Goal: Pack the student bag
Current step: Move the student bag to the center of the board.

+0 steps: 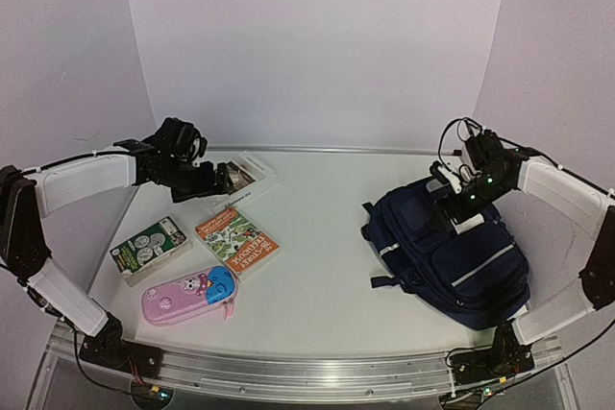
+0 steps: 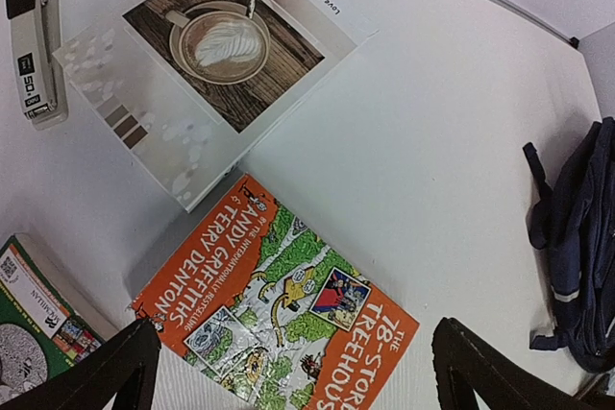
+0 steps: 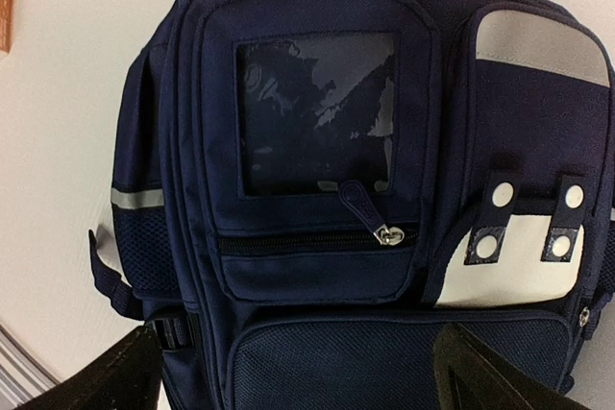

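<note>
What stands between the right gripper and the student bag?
Nothing visible does. The right gripper is directly over the student bag, fingers open; the right wrist view shows only the bag's front pockets between them.

Resting on white table (image 1: 327,228): student bag (image 1: 461,261) right; pink pencil case (image 1: 187,293), green book (image 1: 149,249), orange Treehouse book (image 1: 236,240), coffee-cover book (image 1: 248,176) left.
</note>
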You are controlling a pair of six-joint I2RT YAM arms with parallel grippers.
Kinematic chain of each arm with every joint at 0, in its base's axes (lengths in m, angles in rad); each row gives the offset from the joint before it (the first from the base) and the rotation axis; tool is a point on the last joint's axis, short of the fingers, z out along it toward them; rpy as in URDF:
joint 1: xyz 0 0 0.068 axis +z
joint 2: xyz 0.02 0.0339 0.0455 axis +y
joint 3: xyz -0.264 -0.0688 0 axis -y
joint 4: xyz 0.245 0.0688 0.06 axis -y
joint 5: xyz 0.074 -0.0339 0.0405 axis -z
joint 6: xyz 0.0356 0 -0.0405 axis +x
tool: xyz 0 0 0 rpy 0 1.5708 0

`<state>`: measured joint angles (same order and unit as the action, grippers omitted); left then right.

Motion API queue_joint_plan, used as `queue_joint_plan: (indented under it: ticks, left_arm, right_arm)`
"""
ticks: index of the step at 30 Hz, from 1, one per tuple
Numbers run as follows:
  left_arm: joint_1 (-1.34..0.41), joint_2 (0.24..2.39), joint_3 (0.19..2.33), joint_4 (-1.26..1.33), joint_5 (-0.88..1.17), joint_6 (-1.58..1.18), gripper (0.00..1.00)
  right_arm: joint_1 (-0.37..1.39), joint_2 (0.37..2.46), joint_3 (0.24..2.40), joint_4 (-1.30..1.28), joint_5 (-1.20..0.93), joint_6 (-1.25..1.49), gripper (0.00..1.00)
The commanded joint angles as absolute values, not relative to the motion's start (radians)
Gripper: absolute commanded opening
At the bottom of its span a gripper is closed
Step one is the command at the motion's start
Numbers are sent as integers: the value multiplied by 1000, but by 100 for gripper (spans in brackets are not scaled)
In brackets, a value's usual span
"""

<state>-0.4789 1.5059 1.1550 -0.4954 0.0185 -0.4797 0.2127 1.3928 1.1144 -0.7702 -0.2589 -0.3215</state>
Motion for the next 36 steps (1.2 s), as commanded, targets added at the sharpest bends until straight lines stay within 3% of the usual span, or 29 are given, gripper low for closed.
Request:
queue_joint_plan:
  ticks: [1,12,19,28,36]
  left_arm:
    - [-479,1464,1124,-450,65,-480,100]
    - [-482,1451,1068,-414,104,-484,100]
    - [-482,1420,1058,-387,113,-499,100]
    - [-482,1411,1042,-373,119,-520,100]
    - [-484,1416,1028,-352,151,-544,100]
  right_arm:
    - [212,1357,1117,-924,-165,-504,98]
    - [212,1305,919,-1128,38,-846,98]
    - [212,1390,820,-1026,17,-884,98]
    - [267,1678,1012,-923,-272,-694,98]
    - [370,1945,1353,-843,-443,-484,98]
